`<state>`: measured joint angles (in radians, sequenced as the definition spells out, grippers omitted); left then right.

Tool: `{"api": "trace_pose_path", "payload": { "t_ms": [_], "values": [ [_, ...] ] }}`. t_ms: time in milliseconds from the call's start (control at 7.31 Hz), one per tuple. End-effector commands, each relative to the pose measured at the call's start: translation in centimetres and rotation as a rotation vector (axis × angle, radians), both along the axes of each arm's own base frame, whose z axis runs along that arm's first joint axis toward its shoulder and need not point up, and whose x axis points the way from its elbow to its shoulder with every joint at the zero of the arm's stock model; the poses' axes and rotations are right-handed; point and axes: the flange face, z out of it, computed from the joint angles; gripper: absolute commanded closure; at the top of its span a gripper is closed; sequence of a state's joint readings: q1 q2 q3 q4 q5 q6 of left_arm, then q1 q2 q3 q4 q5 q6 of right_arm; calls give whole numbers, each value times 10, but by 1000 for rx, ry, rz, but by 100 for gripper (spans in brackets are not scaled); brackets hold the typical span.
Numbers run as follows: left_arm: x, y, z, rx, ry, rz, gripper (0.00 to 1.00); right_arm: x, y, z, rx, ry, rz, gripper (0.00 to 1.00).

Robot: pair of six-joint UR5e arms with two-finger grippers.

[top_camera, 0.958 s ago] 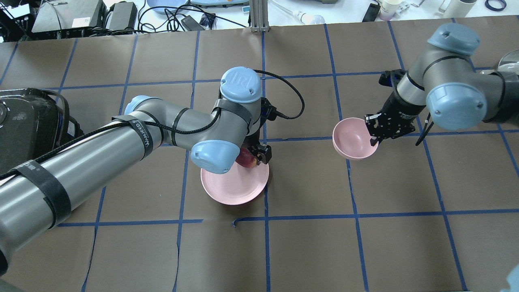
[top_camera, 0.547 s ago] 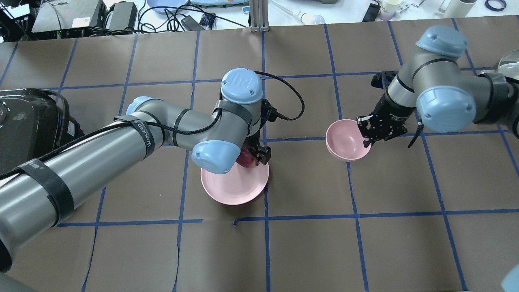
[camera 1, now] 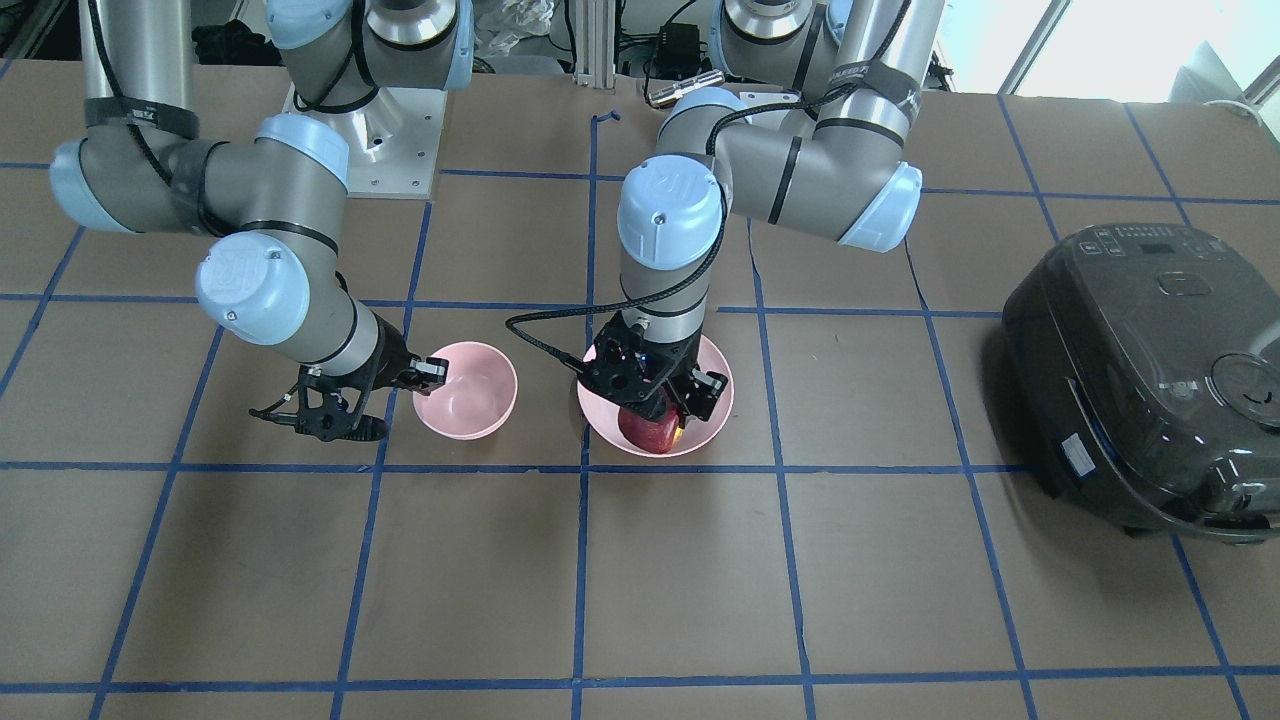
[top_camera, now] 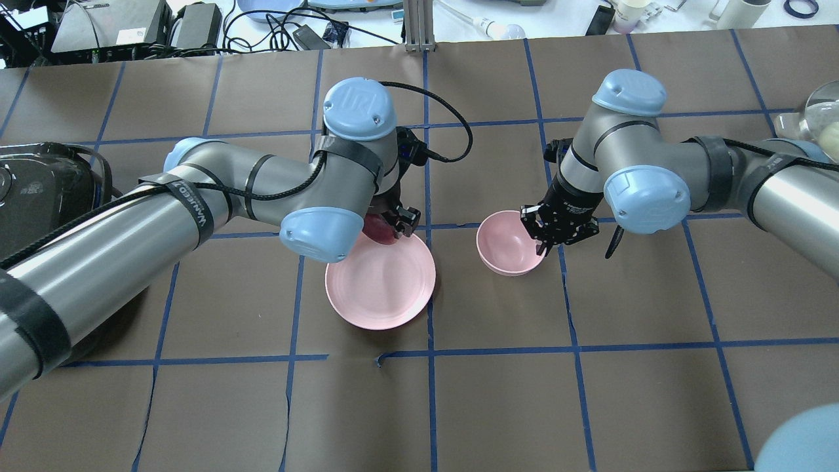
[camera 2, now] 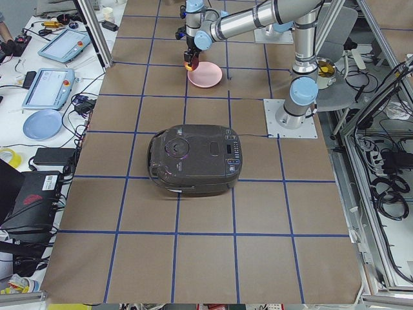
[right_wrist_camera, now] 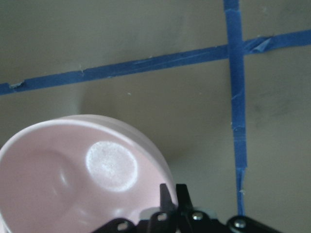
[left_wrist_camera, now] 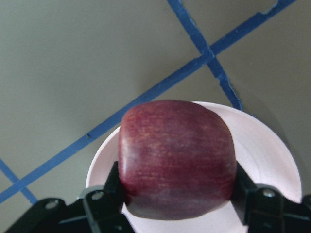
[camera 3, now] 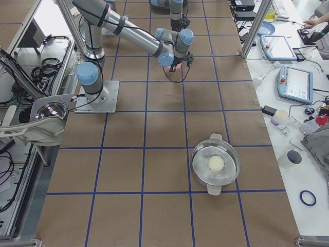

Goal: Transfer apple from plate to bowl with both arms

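apple (left_wrist_camera: pixel 177 158) is in the left gripper (camera 1: pixel 655 400), fingers (left_wrist_camera: pixel 103 199) clamped on two opposite sides, dark red skin facing the wrist cam. It hangs over the plate (top_camera: pixel 387 295). The left wrist view shows the plate below it with a gap, so I read it as clear of the dish, not resting on it. Overhead and front views both put it over the plate's rim on the side away from the robot. Nothing else on the plate

bowl (top_camera: pixel 501 252) is on the robot's right of the plate, near but not touching, and empty. right gripper (right_wrist_camera: pixel 171 194) is pinched on the bowl's rim at the side away from the plate, tips pressed together on the wall as far as the right wrist cam shows. Bowl looks a bit tipped rather than flat. Can't tell whether its base is off the table (top_camera: pixel 498 406)

Status as I judge it: pick done, bowl grasped, roughly halfway. Left to do: close the gap between apple and bowl, get the apple over the bowl's mouth, open the left jaws, back off. Bowl is only about one and a half times as wide as the apple, so the release needs to be centred or it'll catch the rim

black cooker (camera 1: pixel 1150 380) is well off on the robot's left, not in the path
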<state>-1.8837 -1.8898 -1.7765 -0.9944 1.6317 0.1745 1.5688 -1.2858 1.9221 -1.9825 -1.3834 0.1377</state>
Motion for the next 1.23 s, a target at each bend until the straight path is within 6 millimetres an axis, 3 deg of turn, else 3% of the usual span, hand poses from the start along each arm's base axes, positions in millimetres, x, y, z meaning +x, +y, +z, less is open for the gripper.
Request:
{"api": "trace_pose_path", "payload": {
  "t_ms": [0, 137, 411, 547, 684, 821, 1095],
  "values": [
    [19, -4, 51, -14, 20, 261, 93, 18, 5, -2, 10, -5, 0, 100],
    [17, -6, 64, 5, 17, 347, 93, 18, 6, -3, 17, -5, -3, 69],
    [10, -6, 69, 7, 40, 474, 93, 18, 21, -13, 50, -1, -22, 69],
    [8, -4, 68, 6, 37, 484, 93, 17, 20, -11, 51, 11, -52, 55],
    [-2, -2, 59, 17, 38, 557, 93, 13, 14, 4, 9, 28, -53, 18],
    [-22, 6, 54, 13, 43, 609, 93, 3, 4, 45, -97, 58, -47, 0],
    [-62, 25, 51, 41, 85, 677, 93, -18, -4, 101, -171, 157, -53, 0]
  ]
}}
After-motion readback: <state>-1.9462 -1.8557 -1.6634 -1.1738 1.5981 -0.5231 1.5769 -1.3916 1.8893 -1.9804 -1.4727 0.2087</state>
